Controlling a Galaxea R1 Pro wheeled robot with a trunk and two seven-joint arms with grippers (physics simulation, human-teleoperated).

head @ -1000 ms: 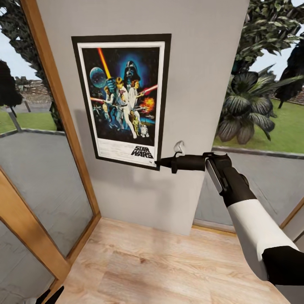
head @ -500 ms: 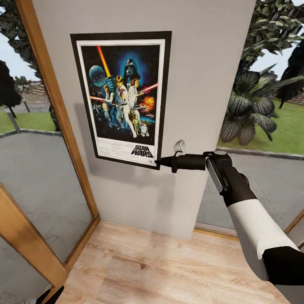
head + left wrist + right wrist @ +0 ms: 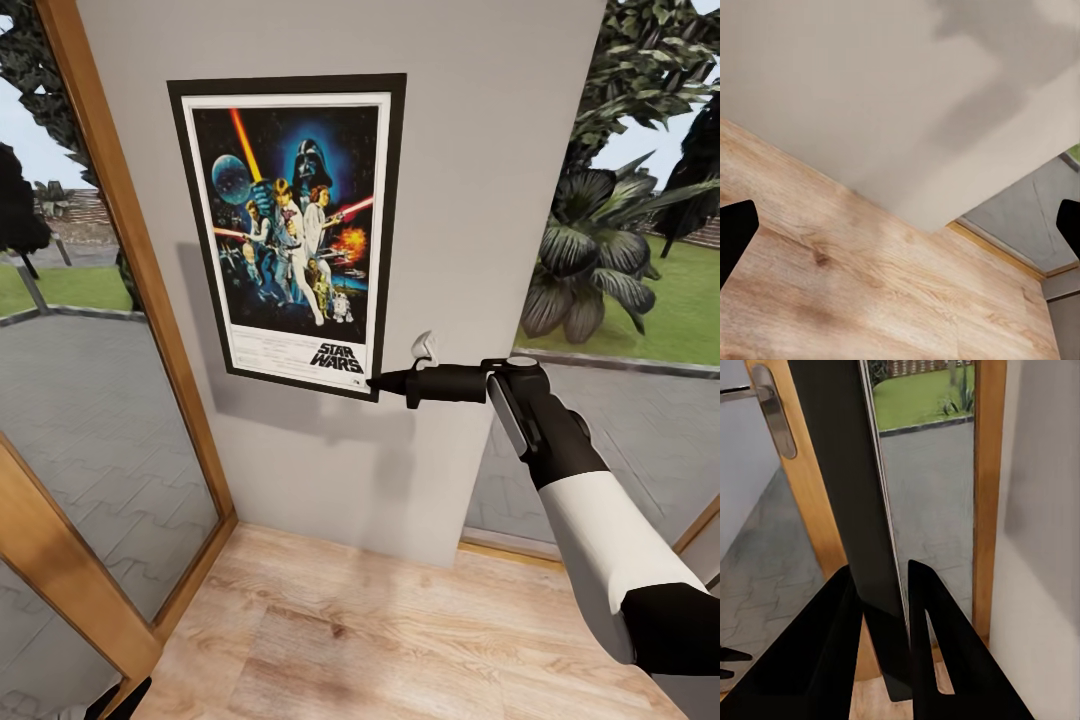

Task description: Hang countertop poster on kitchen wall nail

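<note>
Fingers of the right gripper clamp the lower right corner of the poster, one black finger on each face of the thin dark frame, as the right wrist view shows edge-on. From the head view, the Star Wars poster stands upright and a little in front of a grey wall panel, its black frame and white border square to the panel, the "STAR WARS" logo at the bottom just beside the gripper's tip. The right arm reaches in from the lower right, black at the wrist and white along the forearm, held roughly level with the poster's bottom edge. A wooden door frame runs down the panel's left side, with glass beyond it looking onto grey paving and lawn. Leafy plants stand outside the window to the right. Light wooden floor meets the foot of the wall. Seen in the left wrist view, the left gripper hangs with its two black fingertips spread wide apart at the frame's edges, grasping nothing, above floorboards and the base of the grey wall.
</note>
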